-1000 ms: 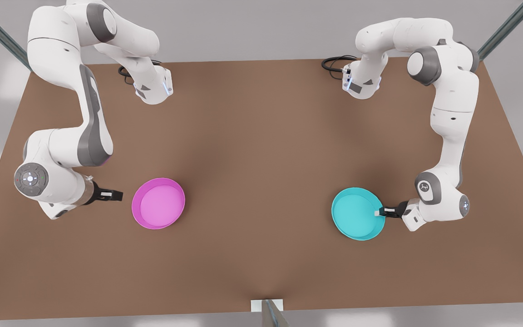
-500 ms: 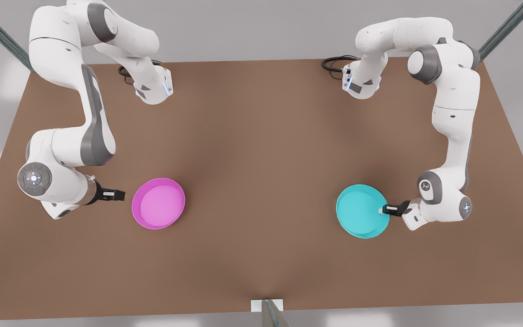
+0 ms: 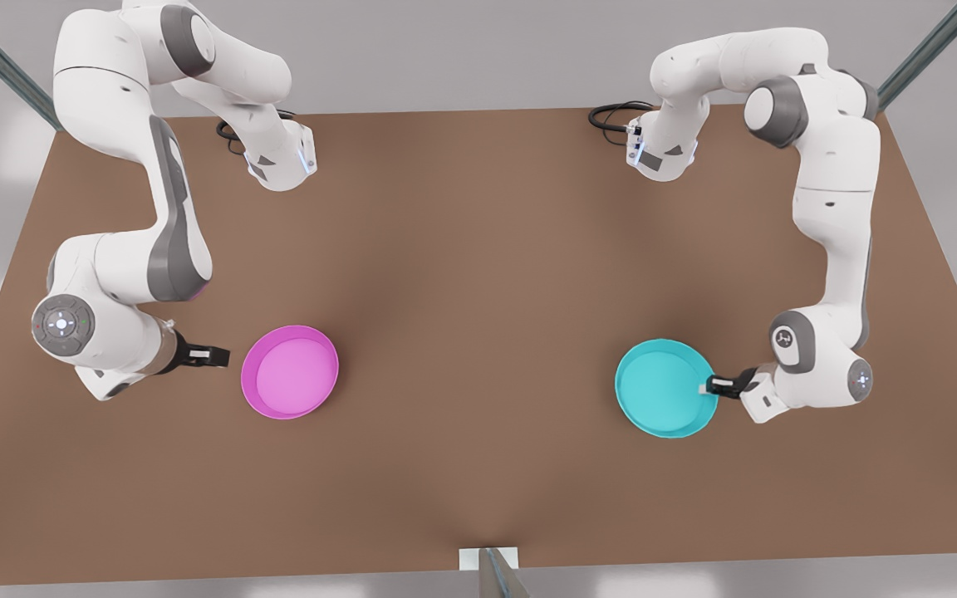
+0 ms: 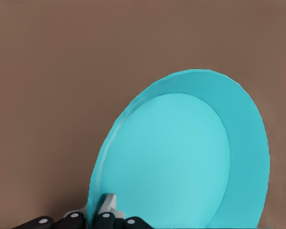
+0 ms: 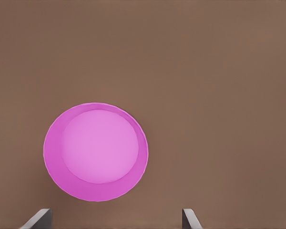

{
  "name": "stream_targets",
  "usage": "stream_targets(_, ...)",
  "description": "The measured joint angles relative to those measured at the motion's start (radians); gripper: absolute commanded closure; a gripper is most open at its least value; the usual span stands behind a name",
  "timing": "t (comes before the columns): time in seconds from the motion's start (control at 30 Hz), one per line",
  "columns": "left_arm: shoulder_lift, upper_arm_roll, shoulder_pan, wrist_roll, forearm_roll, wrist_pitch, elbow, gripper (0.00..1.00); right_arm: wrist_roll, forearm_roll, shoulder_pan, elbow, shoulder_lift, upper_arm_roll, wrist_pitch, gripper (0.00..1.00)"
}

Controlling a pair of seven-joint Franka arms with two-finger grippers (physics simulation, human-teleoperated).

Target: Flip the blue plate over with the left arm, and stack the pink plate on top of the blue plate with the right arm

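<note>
My left end effector (image 3: 709, 386) is pinching the rim of the blue plate (image 3: 661, 387), one finger (image 4: 107, 204) inside the dish and the other under the lip, so the plate extends straight out ahead of my fingertips; in the left wrist view it looks tilted up off the table (image 3: 478, 274), though I can't tell whether its far edge is touching the surface. I judge the flip is at its start: the hollow side faces up. To do it well I should raise the gripped edge enough that the far rim clears or pivots cleanly, then roll my wrist in one smooth turn, keeping the pinch firm because a thin rim held at one point can swing or slip. I should lay it down flat, base up, somewhere my other arm can reach. My right end effector (image 3: 214, 357) waits with its fingers (image 5: 38, 218) spread wide, pointing at the pink plate (image 3: 289, 371), which lies flat and hollow side up on the table just ahead of the tips, untouched. The two plates sit well apart, so the pink plate will need a long carry across.
</note>
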Motion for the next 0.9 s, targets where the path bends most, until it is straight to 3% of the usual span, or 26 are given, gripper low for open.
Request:
stream_targets(0.63, -0.069, 0.000, -0.176, -0.373, 0.172, -0.111, 0.076, 0.79, -0.001, 0.032, -0.001, -0.015, 0.004, 0.002, -0.002, 0.00)
stream_targets(0.73, -0.083, 0.001, -0.258, -0.549, 0.286, -0.279, 0.165, 0.79, -0.001, 0.042, 0.027, -0.103, 0.006, 0.003, 0.021, 0.00)
stream_targets(0.9, -0.083, 0.005, -0.380, -0.780, 0.473, -0.496, 0.266, 0.79, -0.028, 0.077, -0.018, -0.352, 0.001, 0.009, 0.293, 0.00)
